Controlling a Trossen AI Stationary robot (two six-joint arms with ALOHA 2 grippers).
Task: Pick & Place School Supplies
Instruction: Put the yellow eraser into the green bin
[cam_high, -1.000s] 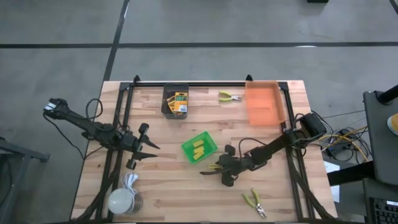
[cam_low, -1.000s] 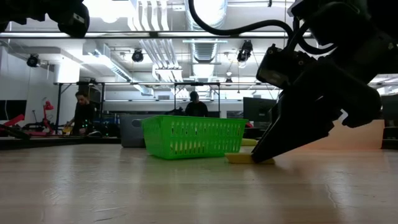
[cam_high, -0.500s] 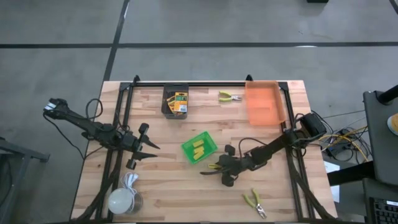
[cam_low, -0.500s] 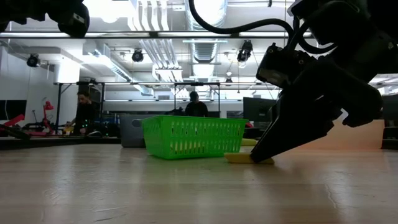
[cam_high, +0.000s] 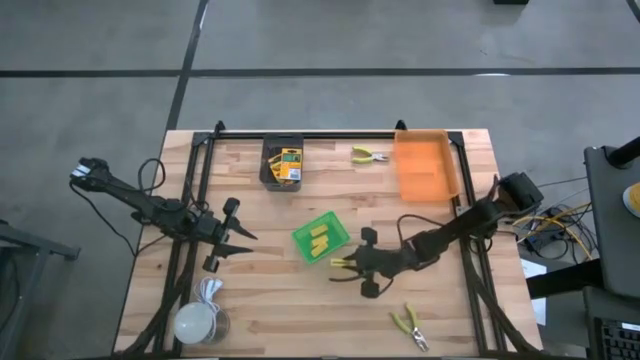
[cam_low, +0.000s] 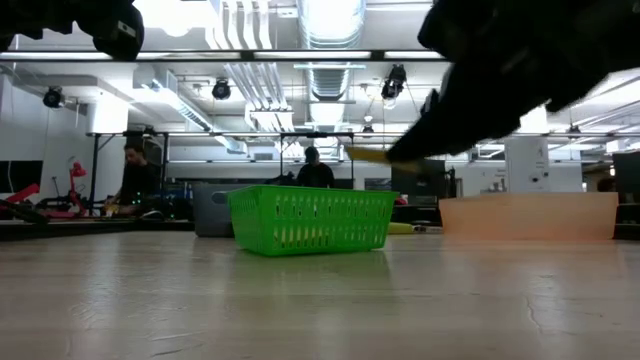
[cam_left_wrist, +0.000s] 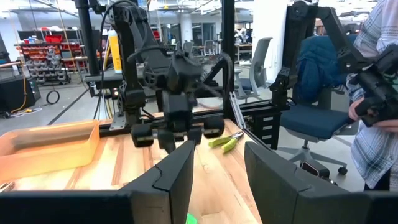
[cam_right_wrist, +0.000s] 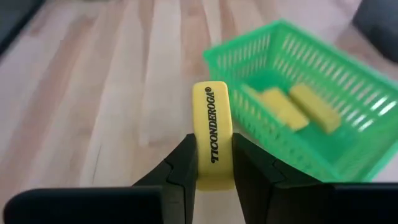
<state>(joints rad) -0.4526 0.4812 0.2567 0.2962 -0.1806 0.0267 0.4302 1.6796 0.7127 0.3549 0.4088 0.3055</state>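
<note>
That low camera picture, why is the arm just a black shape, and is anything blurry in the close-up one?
Low view: bright ceiling lights behind leave the right hand a backlit silhouette, with glare overhead. Right wrist view: the yellow eraser clamped in the fingers is sharp enough to read its lettering, while the green basket beyond and the table are soft, out of focus.

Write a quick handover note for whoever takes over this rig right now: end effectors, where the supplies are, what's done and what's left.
Right end effector: shut on a yellow eraser, lifted off the table beside the green basket.
Left end effector: open, empty, waiting at the table's left.
Done: three erasers in the green basket; crayon box in the grey bin.
Left: drop the held eraser in the green basket. Two pliers still loose, one beside the orange bin, one at the near edge.
</note>
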